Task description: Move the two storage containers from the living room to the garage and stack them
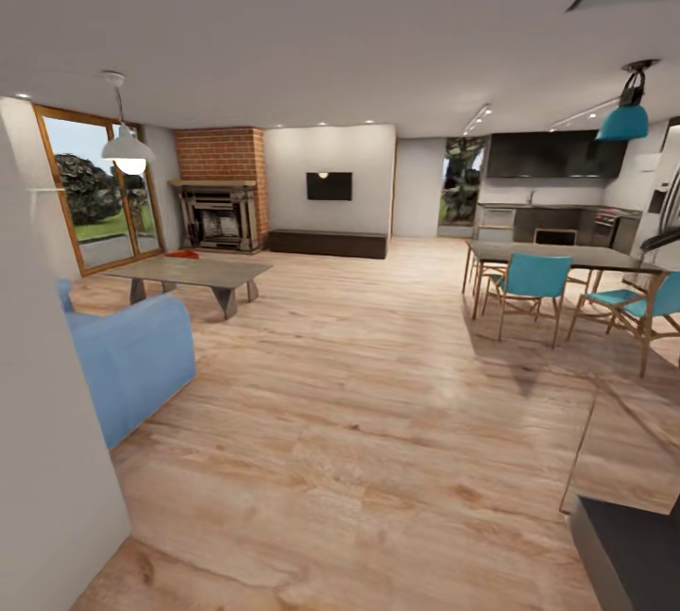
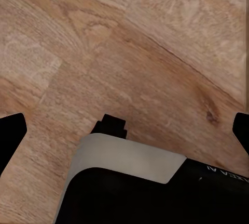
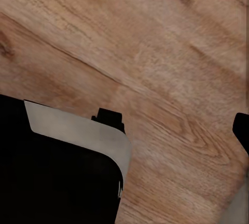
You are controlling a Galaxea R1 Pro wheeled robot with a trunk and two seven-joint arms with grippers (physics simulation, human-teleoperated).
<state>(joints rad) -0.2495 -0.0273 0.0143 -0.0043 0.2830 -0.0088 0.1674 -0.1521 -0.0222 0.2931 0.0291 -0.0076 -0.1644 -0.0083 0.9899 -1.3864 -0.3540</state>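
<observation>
Looking over a light wood plank floor [image 1: 359, 422] in a big living room — brick fireplace [image 1: 222, 186], black flat TV [image 1: 329, 185], long dark low bench [image 1: 327, 244]. Far off on the grey low table [image 1: 194, 271] — a small orange-red thing [image 1: 183, 254], too tiny to count. Left gripper [image 2: 124, 130] spread open; right gripper [image 3: 155, 125] hard to tell.

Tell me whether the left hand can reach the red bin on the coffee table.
Probably not. The red bin sits on the coffee table far across the wood floor, while the left hand hangs over floor beside the robot's base. Drive closer first.
</observation>
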